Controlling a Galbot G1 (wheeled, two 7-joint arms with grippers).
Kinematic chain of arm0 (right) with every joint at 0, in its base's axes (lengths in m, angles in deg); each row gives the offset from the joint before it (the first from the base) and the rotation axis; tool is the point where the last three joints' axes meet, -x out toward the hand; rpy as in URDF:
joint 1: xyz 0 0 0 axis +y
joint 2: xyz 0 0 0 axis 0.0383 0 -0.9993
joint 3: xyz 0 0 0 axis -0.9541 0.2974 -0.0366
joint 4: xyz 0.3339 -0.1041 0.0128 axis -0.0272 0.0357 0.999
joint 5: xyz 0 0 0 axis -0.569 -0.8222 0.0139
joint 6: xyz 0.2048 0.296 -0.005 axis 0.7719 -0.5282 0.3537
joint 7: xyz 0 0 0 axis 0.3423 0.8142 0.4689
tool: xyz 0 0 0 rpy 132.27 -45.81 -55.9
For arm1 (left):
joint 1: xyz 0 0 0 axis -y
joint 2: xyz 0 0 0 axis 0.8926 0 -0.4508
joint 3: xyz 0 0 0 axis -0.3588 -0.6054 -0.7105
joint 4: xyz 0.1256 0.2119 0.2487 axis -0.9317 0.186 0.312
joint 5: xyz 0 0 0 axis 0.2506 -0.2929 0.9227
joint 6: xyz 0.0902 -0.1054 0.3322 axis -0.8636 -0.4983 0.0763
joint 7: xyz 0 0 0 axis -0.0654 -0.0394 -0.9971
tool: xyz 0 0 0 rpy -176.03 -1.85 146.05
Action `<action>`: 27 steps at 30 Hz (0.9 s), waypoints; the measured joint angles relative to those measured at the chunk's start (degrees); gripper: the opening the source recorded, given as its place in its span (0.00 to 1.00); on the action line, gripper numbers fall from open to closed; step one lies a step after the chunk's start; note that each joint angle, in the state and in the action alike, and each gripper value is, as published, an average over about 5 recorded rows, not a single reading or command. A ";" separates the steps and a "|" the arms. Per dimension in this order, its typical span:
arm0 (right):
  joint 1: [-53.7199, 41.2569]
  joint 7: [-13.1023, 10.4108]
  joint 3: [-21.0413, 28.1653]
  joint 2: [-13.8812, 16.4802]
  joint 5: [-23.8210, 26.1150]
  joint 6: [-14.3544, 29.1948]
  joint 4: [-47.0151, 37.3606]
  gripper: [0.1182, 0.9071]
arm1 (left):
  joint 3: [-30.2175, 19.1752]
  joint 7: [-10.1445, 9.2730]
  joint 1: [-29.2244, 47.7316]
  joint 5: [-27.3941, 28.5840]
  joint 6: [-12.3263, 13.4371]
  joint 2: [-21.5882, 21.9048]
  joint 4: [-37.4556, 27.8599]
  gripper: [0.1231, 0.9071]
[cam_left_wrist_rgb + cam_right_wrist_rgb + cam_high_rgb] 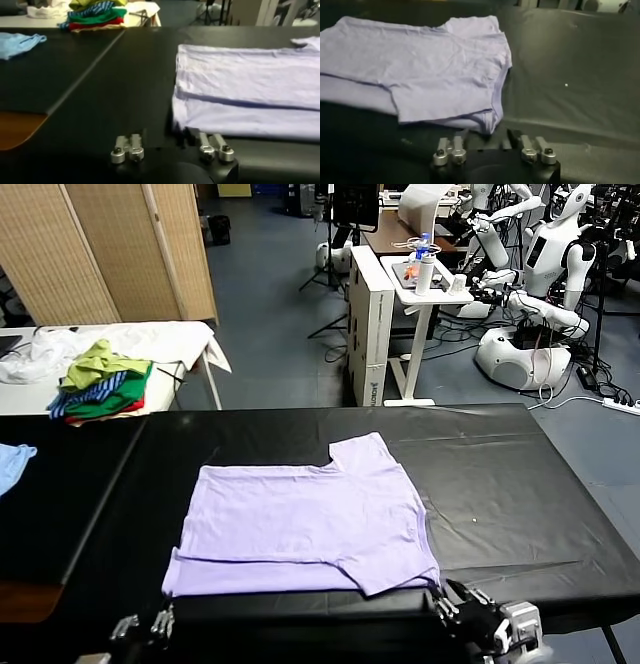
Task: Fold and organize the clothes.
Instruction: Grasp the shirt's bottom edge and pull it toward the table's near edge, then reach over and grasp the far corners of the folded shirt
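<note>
Both claws (170,145) (490,145) wide open, empty

Both grippers are black-bodied, the left gripper (170,145) and the right gripper (485,142) each showing two pairs of silver cylindrical knuckles capped with dark screw heads. Short black fingers (514,137) rise from a rounded, glossy black housing. In the head view, the right gripper (478,616) also carries a pale grey block beside its metal joints.
</note>
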 joint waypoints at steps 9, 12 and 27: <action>-25.69 -2.41 15.27 -3.33 0.77 -3.46 -18.59 1.00 | -5.31 -4.36 16.98 -13.72 -2.93 10.70 -8.82 1.00; -32.54 -2.83 19.94 -5.26 0.86 -4.35 -24.70 1.00 | -7.95 -5.40 23.20 -17.73 -4.48 13.84 -13.63 1.00; -46.55 -2.21 27.90 -14.20 2.32 -4.52 -43.21 1.00 | -17.44 -1.89 44.81 -18.15 -6.25 18.58 -35.18 1.00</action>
